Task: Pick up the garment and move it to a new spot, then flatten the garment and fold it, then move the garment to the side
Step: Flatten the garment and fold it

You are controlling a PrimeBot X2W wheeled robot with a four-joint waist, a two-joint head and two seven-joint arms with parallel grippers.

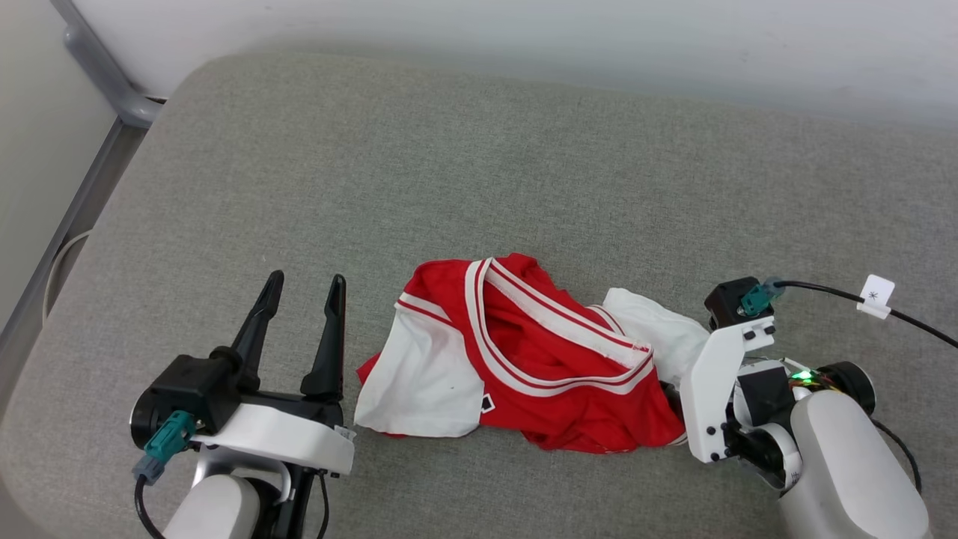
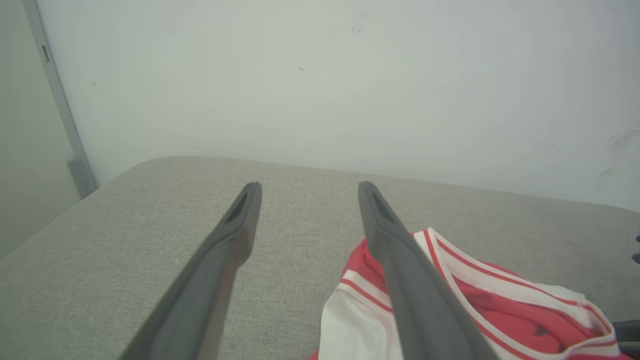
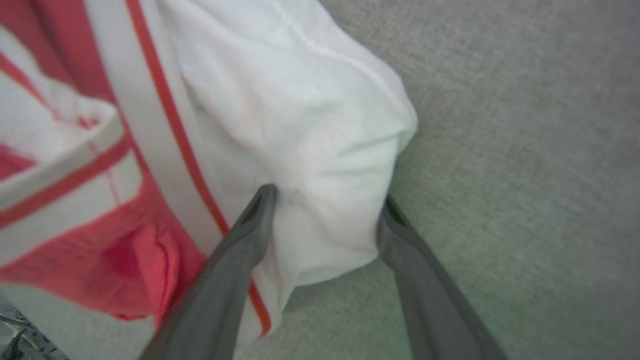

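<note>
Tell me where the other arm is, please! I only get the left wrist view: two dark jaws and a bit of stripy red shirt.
Observer: The right gripper is at the far end of the red soft-cloth shirt with white sleeves, over a bunched white sleeve.
Operator: Is it pinching it?
Observer: No. Its jaws stand open, with the sleeve's fold between them.
Operator: Is the shirt flat?
Observer: No. The head view shows it crumpled on the grey fabric cushion, with the V-neck on top.
</note>
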